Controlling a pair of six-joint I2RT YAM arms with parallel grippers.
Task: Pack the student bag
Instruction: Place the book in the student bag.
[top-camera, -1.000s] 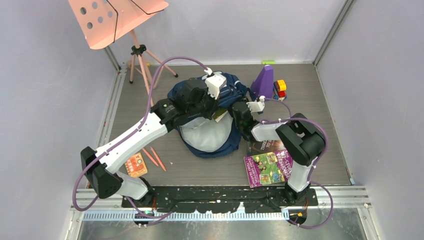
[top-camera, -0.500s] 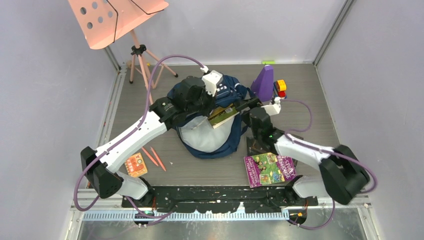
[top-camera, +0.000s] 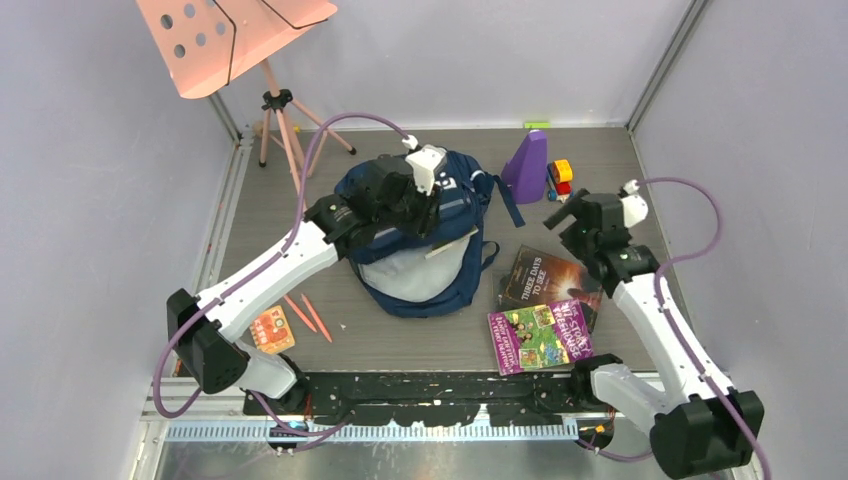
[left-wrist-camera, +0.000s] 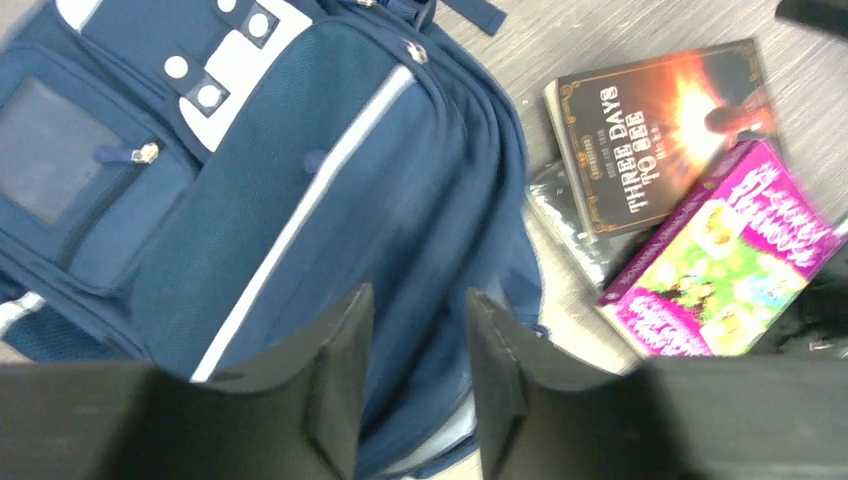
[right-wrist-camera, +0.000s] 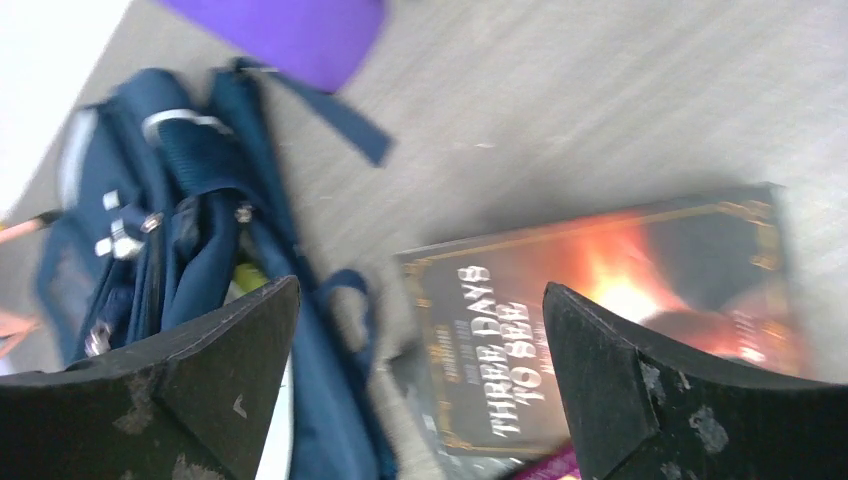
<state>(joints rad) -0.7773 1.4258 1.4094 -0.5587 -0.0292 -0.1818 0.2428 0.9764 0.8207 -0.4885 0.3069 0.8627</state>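
Top external view: student bag (top-camera: 462, 203) lies flat on the grey table (top-camera: 600, 150), a bit left of centre, toward the far side. Navy front with white stripes faces up. Pale grey lining shows at the open mouth, which faces the near edge. A blue strap trails off on its right side. Something yellow-green shows inside the opening in the right wrist view; can't tell what.

Left gripper (left-wrist-camera: 419, 303) hovers right over the bag's front panel. Fingers a narrow gap apart, released, nothing between them, just bag fabric seen below.

Right gripper (right-wrist-camera: 420, 297) is well apart from the bag, off to its right, up over the dark book (top-camera: 548, 276). Jaws spread wide, empty.

The dark book reads "Three Days to See" and lies flat just right of the bag. A pink book (top-camera: 537, 336) overlaps its near edge.

Purple cone (top-camera: 527, 165) stands near the bag's far right corner, with a red and yellow toy (top-camera: 562, 174) just beside it.

Left of the bag, near the edge: two orange pencils (top-camera: 311, 315) and an orange card (top-camera: 272, 330). Pink music stand (top-camera: 235, 40) at the far left corner.
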